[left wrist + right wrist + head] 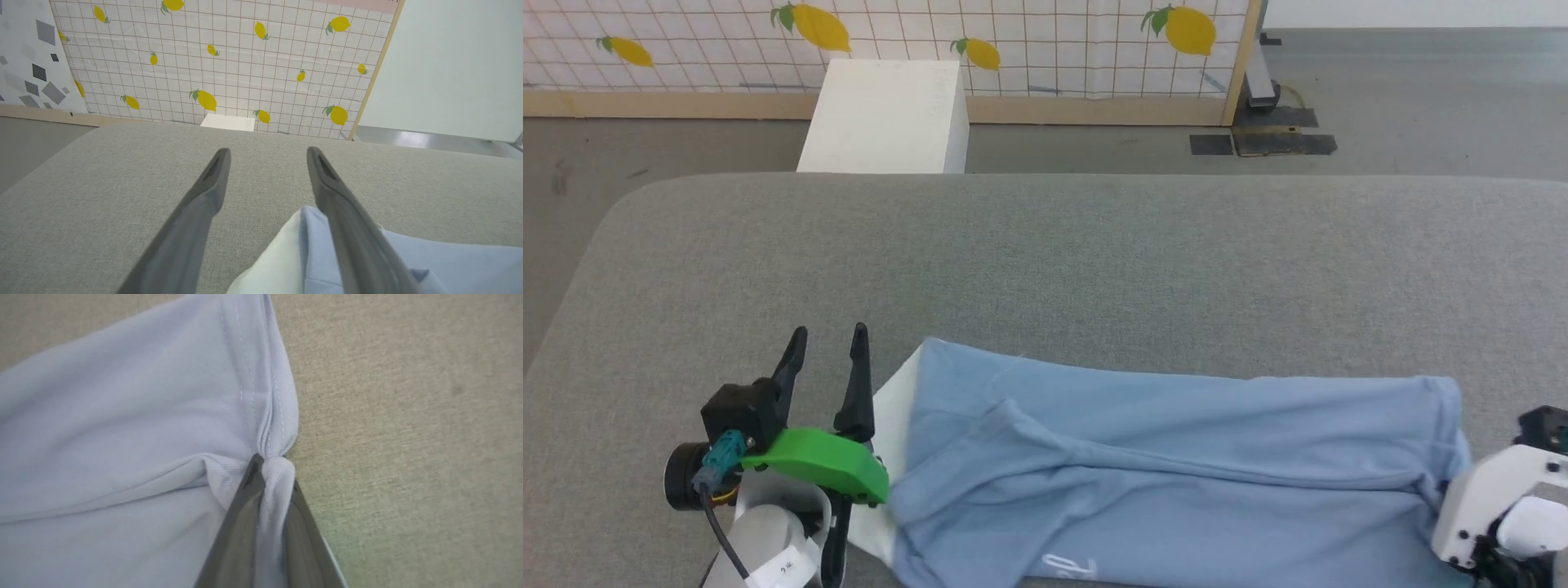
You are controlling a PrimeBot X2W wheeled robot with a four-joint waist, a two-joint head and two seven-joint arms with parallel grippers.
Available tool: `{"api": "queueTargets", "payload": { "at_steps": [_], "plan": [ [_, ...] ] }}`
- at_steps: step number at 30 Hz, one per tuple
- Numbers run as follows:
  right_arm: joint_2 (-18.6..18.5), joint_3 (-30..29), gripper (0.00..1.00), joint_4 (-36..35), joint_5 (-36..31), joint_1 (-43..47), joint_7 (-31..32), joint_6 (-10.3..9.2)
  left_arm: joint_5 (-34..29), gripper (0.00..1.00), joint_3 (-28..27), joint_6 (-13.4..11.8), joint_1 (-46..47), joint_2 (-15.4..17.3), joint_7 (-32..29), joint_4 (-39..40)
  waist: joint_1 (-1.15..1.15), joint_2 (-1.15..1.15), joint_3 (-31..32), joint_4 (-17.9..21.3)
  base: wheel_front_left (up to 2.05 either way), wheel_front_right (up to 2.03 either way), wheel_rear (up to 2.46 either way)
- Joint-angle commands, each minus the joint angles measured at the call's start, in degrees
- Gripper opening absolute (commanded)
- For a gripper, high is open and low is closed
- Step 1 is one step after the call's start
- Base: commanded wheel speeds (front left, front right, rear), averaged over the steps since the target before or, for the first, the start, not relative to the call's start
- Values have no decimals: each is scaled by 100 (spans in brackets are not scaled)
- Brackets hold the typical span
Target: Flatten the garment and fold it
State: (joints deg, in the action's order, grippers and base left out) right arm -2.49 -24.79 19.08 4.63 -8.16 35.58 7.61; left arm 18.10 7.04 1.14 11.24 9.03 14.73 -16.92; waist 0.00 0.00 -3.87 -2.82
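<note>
The garment is a light blue T-shirt lying rumpled across the near part of the grey table, with a white panel at its left end and a small white logo near the front edge. My left gripper stands open just left of that white panel; in the left wrist view its right finger overlaps the garment's corner. My right gripper is shut on the garment's stitched hem at its right end, with cloth bunched between the fingers. The right wrist housing shows at the lower right.
A white box stands beyond the table's far edge. Behind it runs a lemon-print tiled wall panel with a wooden frame. Grey floor lies to the left and far right of the table.
</note>
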Motion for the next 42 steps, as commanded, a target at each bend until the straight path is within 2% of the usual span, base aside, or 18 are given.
{"api": "queueTargets", "payload": {
  "at_steps": [1,8,12,15,19,23,29,33,37,42],
  "plan": [
    [-58,-187,0,-48,-191,70,-132,-12,-87,100,-20,50,74,-20,27,-39,0,0,-19,-18,0,0,0],
    [-235,-1177,0,-180,-1083,31,-716,-12,-137,100,-86,92,96,-69,27,-93,0,0,-88,-74,0,0,0],
    [-282,-1535,0,-230,-1532,44,-939,-12,-168,100,-100,118,90,-101,27,-126,0,0,-88,-92,0,0,0],
    [-256,-1594,0,-276,-1661,94,-968,-12,-185,100,-110,138,78,-121,27,-158,0,0,-54,-107,0,0,0],
    [-184,-1360,0,-553,-1547,259,-935,-12,-207,100,-139,159,19,-128,27,-191,0,0,22,-96,0,0,0],
    [-116,-731,0,-1263,-1118,598,-552,-12,-223,100,-162,180,-47,-109,27,-209,0,0,102,-82,0,0,0],
    [-77,650,0,-3322,-409,1135,516,-12,-237,100,-181,188,-121,-83,27,-202,0,0,174,-34,0,0,0],
    [-148,1756,0,-4429,-247,1179,1063,-12,-239,100,-156,196,-99,-81,27,-228,0,0,164,-57,0,0,0],
    [-354,2972,0,-4774,-76,874,1303,-12,-227,100,-138,208,-35,-84,27,-240,0,0,92,-114,0,0,0],
    [-443,4221,0,-4251,71,198,1234,-12,-224,100,-126,219,45,-84,27,-225,0,0,-17,-218,0,0,0]
  ]
}}
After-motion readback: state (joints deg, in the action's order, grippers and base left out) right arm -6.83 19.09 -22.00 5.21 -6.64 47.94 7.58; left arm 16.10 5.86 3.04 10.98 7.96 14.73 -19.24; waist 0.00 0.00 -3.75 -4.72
